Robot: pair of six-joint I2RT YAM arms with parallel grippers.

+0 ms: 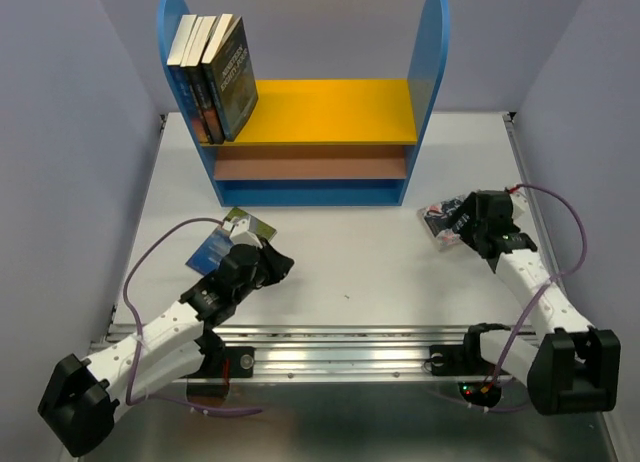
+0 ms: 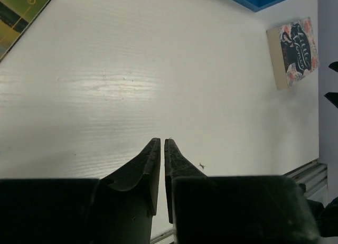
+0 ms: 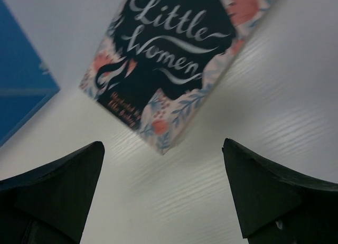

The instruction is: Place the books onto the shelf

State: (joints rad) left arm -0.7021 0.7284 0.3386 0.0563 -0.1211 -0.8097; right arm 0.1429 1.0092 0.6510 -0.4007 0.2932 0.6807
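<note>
Blue shelf (image 1: 330, 107) holds three books (image 1: 212, 77); left tool (image 2: 162, 142) together, right tool (image 3: 162, 144) apart.

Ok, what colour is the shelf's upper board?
The upper board is yellow, clearest from the top external view.

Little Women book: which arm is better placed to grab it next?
Right. The right claw hangs open just over the Little Women book, jaws wide apart. The left claw is closed, empty, over the table on the far side.
</note>
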